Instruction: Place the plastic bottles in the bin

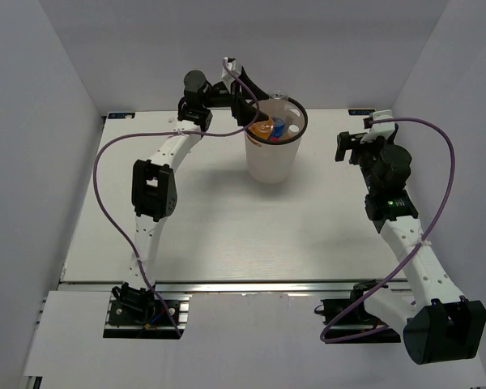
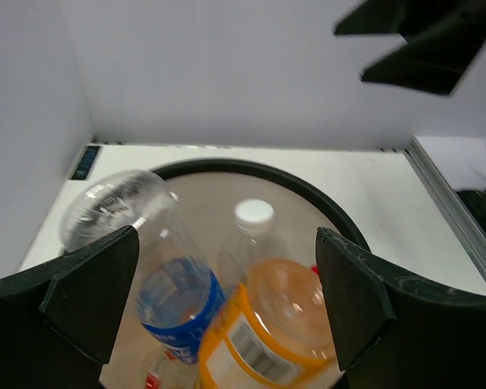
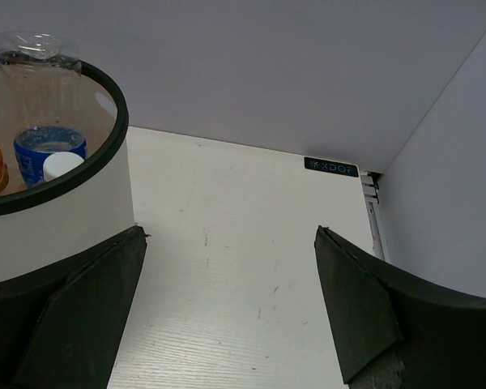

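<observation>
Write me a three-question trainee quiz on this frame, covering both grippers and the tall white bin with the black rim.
1. True or false: the left gripper is open above the tall white black-rimmed bin.
2. The right gripper holds: A) a bottle, B) nothing, C) the bin.
3. Fill in: the stubby plastic bottle with the barcode label, inside the bin, is ____ in colour.
Key: 1 true; 2 B; 3 orange.

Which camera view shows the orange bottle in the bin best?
The left wrist view: it looks down into the bin, and the orange bottle with its label appears large. The top external view shows only a small orange patch inside the rim; the right wrist view, just a sliver at its left edge.
</observation>
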Robot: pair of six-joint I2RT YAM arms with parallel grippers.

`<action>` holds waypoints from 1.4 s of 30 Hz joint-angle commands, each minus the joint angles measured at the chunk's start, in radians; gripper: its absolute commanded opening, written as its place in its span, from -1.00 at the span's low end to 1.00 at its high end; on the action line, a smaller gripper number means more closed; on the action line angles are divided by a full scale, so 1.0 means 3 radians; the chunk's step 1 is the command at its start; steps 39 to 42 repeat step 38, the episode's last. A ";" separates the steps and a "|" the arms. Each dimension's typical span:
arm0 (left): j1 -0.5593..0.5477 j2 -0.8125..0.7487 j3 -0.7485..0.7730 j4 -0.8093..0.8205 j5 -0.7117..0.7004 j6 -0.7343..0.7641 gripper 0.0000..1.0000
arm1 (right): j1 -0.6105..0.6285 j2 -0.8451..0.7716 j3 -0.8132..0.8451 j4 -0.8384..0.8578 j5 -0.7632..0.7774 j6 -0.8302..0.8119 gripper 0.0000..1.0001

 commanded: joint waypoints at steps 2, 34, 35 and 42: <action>0.0000 -0.0426 0.0334 -0.0450 -0.0703 0.0256 0.96 | -0.0025 -0.0038 -0.0019 0.0133 0.0020 -0.0029 0.79; 0.1043 -0.4364 -0.4437 -0.2793 -0.6141 -0.0924 0.96 | -0.0030 -0.0595 -0.0821 0.0010 0.0772 0.1428 0.79; 0.1043 -0.4379 -0.4421 -0.2804 -0.6146 -0.0919 0.96 | -0.0025 -0.0600 -0.0827 0.0005 0.0772 0.1429 0.79; 0.1043 -0.4461 -0.4457 -0.2763 -0.6151 -0.0898 0.96 | -0.0030 -0.0580 -0.0827 -0.0005 0.0808 0.1444 0.79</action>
